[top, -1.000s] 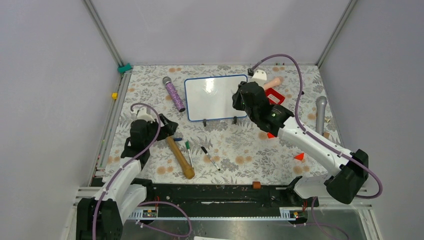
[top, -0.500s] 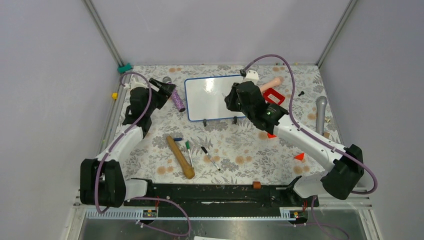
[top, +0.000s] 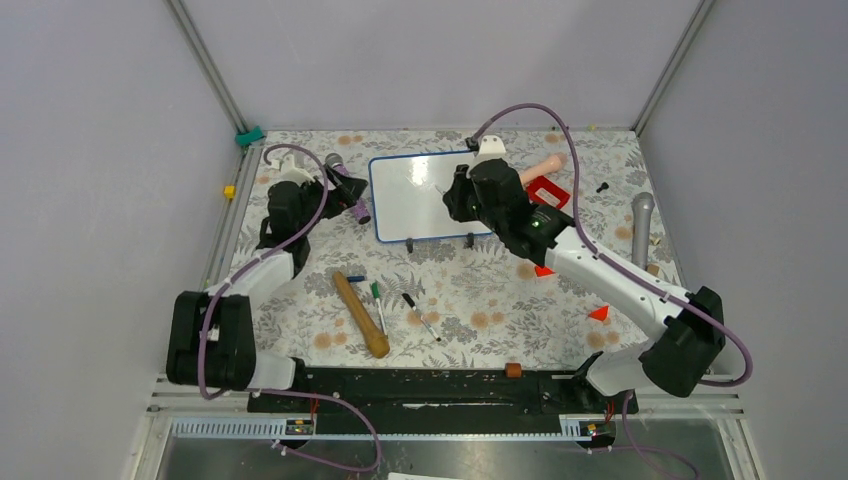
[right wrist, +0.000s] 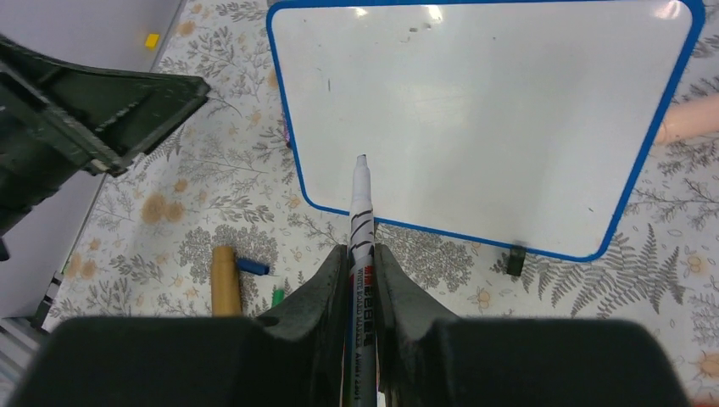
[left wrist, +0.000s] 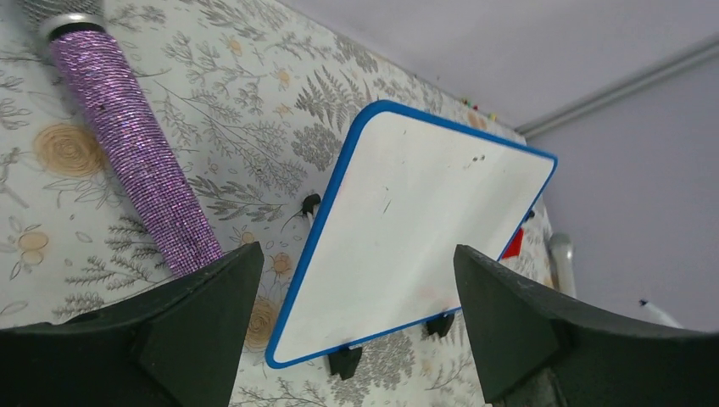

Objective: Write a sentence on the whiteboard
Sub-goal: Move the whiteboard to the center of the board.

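Note:
The whiteboard (top: 415,200) lies at the back middle of the table on two black feet, and also shows in the left wrist view (left wrist: 415,229) and the right wrist view (right wrist: 509,110). No blue sentence shows on it, only a few small dark specks. My right gripper (top: 453,201) is shut on a whiteboard marker (right wrist: 361,203). The uncapped tip points at the board's near left part, well above its surface. My left gripper (top: 346,189) is open and empty by the board's left edge; its fingers (left wrist: 212,314) frame the board's near corner.
A purple glitter microphone (top: 349,190) lies just left of the board, under my left gripper. A wooden mallet (top: 360,313), a green marker (top: 376,300), a black marker (top: 420,315) and a blue cap (top: 356,278) lie in front. Red items (top: 548,190) and a grey microphone (top: 641,228) lie to the right.
My left arm has swung from the near left up to the board's left edge. My right gripper has moved left over the board with the marker.

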### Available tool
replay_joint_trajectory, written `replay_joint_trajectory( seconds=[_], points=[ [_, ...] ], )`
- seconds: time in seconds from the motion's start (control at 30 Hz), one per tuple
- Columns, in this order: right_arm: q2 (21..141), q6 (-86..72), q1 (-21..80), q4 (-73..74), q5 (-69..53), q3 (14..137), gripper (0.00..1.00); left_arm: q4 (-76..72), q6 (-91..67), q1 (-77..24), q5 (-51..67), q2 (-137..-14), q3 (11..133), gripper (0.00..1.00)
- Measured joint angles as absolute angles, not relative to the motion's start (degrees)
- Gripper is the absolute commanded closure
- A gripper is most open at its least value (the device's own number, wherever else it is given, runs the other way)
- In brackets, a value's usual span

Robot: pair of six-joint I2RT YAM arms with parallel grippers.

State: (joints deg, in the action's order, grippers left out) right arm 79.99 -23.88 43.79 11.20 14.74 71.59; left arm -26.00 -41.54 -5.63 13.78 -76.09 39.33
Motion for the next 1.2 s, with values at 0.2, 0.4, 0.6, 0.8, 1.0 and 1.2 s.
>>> replay_joint_trajectory(
  seconds=[0.2, 0.4, 0.6, 0.8, 1.0, 1.2],
  points=[
    [83.05, -22.98, 43.77, 7.99, 10.11, 72.9, 1.0, -31.18, -36.73, -5.13, 23.38, -87.31, 42.37, 0.16],
    [83.85, -22.96, 43.77, 4.78, 6.79, 72.9, 1.0, -36.36, -36.32, -4.45, 30.39, -95.88, 44.95, 0.2],
    [84.6, -22.83, 43.75, 3.14, 5.8, 73.32, 1.0, -44.77, -38.41, -3.05, 36.1, -100.84, 46.06, 0.23],
    [84.97, -22.04, 43.75, 3.09, 5.8, 73.36, 1.0, -55.81, -43.86, -2.92, 41.91, -108.71, 49.47, 0.29],
    [85.03, -21.23, 43.75, 3.03, 5.93, 73.36, 1.0, -61.45, -47.9, -2.92, 44.88, -111.61, 49.58, 0.5],
    [86.19, -20.8, 43.77, 2.7, 5.91, 73.43, 1.0, -67.35, -51.27, -2.87, 46.98, -112.77, 50.19, 0.58]
  ],
)
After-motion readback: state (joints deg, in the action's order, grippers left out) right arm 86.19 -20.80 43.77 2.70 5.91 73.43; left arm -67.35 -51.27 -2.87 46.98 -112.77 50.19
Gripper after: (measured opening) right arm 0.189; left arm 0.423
